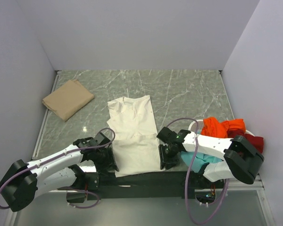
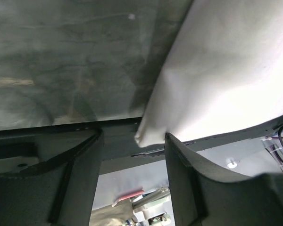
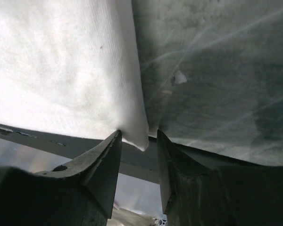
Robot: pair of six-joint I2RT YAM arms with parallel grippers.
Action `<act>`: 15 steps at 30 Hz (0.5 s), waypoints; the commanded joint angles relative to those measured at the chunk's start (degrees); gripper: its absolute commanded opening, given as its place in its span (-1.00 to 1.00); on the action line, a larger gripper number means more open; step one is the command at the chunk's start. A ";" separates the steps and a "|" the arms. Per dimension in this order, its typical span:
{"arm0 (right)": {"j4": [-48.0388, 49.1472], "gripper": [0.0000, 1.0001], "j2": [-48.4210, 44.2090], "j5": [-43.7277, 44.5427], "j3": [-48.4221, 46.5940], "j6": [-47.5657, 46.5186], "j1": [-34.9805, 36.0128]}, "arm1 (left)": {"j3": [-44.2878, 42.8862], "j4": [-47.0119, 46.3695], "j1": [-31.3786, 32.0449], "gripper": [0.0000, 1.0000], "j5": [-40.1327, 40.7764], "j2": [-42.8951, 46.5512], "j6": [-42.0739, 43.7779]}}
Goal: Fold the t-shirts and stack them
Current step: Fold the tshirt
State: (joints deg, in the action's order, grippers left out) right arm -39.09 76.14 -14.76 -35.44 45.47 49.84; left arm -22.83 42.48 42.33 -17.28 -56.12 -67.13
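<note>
**Nearest, at the table's front edge.** The left gripper (image 2: 134,135) is set at the near-left hem corner of the cream-white t-shirt (image 1: 132,136). Its fingers are spread. The corner is seen between them, closer to one finger than the other, and nothing is pinched.

**Same edge, alongside.** The right gripper (image 3: 138,134) is set at the near-right hem corner. Its fingers are also apart, though the gap is narrower. The cloth tip is lodged between them and brushes one finger, but no clamp is shown.

**Middle ground.** The cream-white t-shirt is laid flat on the marbled table (image 1: 188,89), with its long axis running from near hem to far collar. It is narrowed to a strip (the sides are judged to be already turned in). Each hem corner is served by the arm on its own side, and neither arm is nearer. The cloth extends away from both sets of fingers, so the fold is judged to call for the hem being carried toward the collar.

**Right of middle.** An orange t-shirt (image 1: 221,127), a dark red t-shirt (image 1: 254,140) and a teal t-shirt (image 1: 203,159) are heaped unfolded by the right arm.

**Farthest, left.** A tan t-shirt (image 1: 68,99) is kept folded, well apart from the rest.
</note>
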 commanded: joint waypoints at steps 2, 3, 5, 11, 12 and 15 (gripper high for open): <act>3.23 -0.19 1.38 -0.79 0.72 -0.91 -0.45 | 0.94 -6.00 2.23 0.16 2.60 -2.59 -2.47; 3.41 -0.21 1.47 -0.97 0.90 -1.00 -0.45 | 0.94 -6.44 2.50 0.15 2.51 -3.90 -2.39; 3.67 -0.22 1.90 -1.23 0.99 -1.09 -0.45 | 1.03 -8.19 3.20 0.10 2.25 -5.05 -2.39; 3.76 -0.24 2.26 -1.49 1.25 -1.09 -0.36 | 0.07 -8.11 6.54 -0.19 2.34 -7.25 -4.05; 3.76 -0.24 2.35 -1.58 1.34 -1.09 -0.45 | 0.50 -8.46 6.98 -0.20 2.16 -7.16 -4.41; 3.93 -0.24 2.70 -1.76 1.43 -1.26 -0.54 | 1.47 -9.87 7.33 -0.24 1.81 -8.04 -4.50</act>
State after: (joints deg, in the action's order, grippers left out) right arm -36.77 77.93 -17.15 -35.20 45.06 49.60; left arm -23.31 36.51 48.82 -18.57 -62.63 -70.85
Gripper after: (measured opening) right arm 0.381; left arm 0.388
